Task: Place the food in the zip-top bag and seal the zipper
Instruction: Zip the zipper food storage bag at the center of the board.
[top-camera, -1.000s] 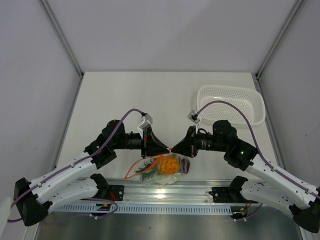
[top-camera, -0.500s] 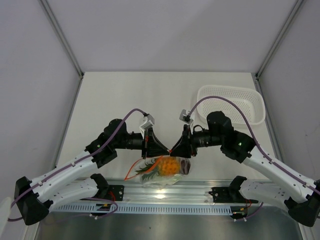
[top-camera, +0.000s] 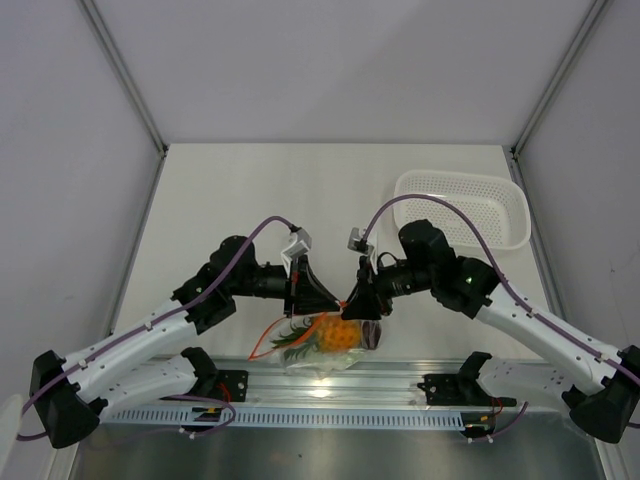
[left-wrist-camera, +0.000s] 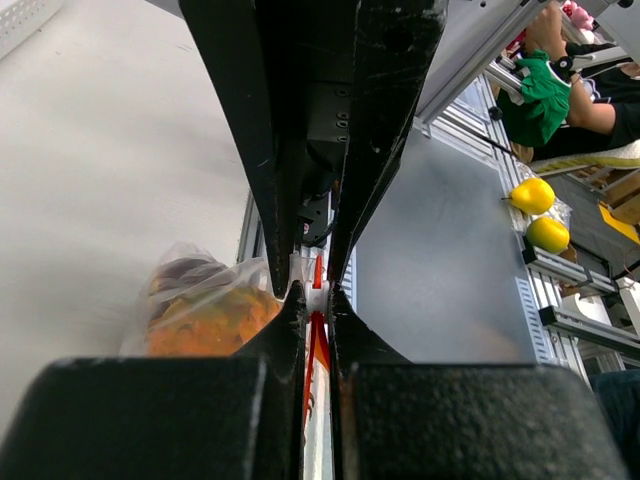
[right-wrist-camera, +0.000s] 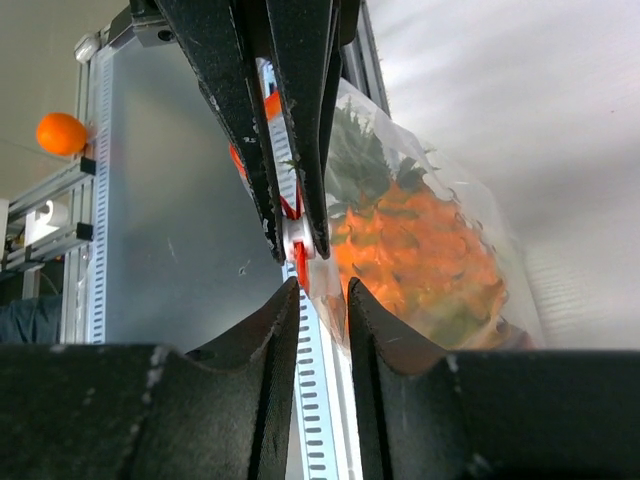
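Here the clear bag (top-camera: 322, 345) is held up by its top edge at the near side of the tabletop (top-camera: 250, 190), well away from the white basket (top-camera: 460, 178), with the pineapple (top-camera: 335, 333) and a dark round fruit (left-wrist-camera: 185, 272) inside it. The left gripper (left-wrist-camera: 317, 300) has its jaws pinched almost closed on the red-orange zipper (left-wrist-camera: 317, 345). The right gripper (right-wrist-camera: 322, 290), on the basket side, meets it nose to nose with its jaws partly open at the same strip.
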